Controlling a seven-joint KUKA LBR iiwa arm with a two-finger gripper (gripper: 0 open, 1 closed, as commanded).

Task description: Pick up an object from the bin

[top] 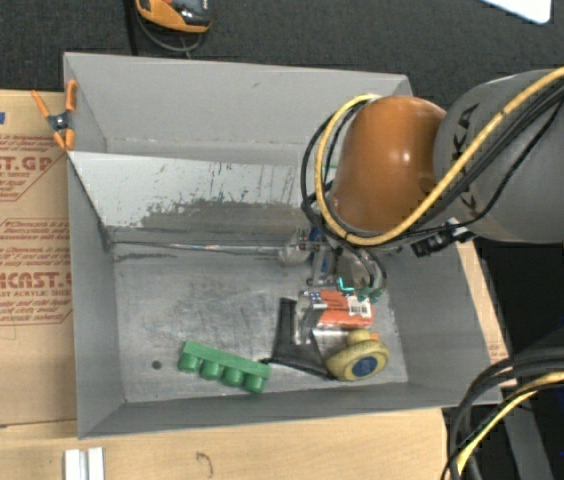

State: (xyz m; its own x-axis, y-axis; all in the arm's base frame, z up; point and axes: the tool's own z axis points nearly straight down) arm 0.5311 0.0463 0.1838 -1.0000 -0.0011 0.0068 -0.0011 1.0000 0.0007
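My gripper [334,274] hangs under the arm's wrist, low over the right half of the bin floor. Directly below it lies an orange-red packet with a white label [342,313]. A tan tape roll with a blue core [358,358] rests against the packet's front side. A black angled piece [289,340] lies just left of the packet, touching it. The gripper's lower end sits at the packet's back edge; whether it touches the packet is hidden.
A green brick with a row of round studs [224,366] lies near the bin's front wall, left of the cluster. The arm and its orange cover hang over the bin's right back part.
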